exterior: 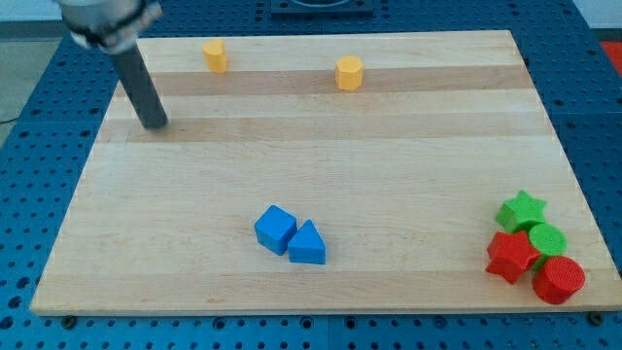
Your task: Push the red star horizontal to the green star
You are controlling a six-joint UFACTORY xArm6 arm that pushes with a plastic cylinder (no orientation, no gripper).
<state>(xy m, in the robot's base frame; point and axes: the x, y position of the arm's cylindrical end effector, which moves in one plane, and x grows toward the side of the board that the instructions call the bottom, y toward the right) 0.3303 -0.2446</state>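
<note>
— Lowest in the view, at the bottom right corner of the pale wooden board (pixel 321 165): red cylinder block (pixel 559 279), close to the board's bottom edge.

— And touching it?

— Red star-shaped block (pixel 511 256), just to the view's left of the red cylinder, pressed against it. Above both, a green cylinder block (pixel 547 238), wedged between them. Above that, touching, the green star-shaped block (pixel 521 210), topmost of the cluster.

— So red star relative to green star?

— Directly below it, slightly toward the view's left, touching or very nearly so. Not level with it: stacked along the view's vertical, all four packed tight.

— Elsewhere on the board?

— Bottom centre: blue cube block (pixel 276 229) with a blue triangular block (pixel 308 244) touching its right side. Near the top edge: one small yellow block (pixel 215 55) left of centre, shape hard to make out, and a yellow hexagonal block (pixel 349 73) near the middle, well apart from each other.

— And my tip?

— My tip (pixel 155 124) down on the wood at the upper left, below and to the left of the small yellow block, well apart from every block and far across the board from the red star. No claw fitted, only the dark rod, so no open or closed state to report. Blue perforated table (pixel 24 156) all around the board.
</note>
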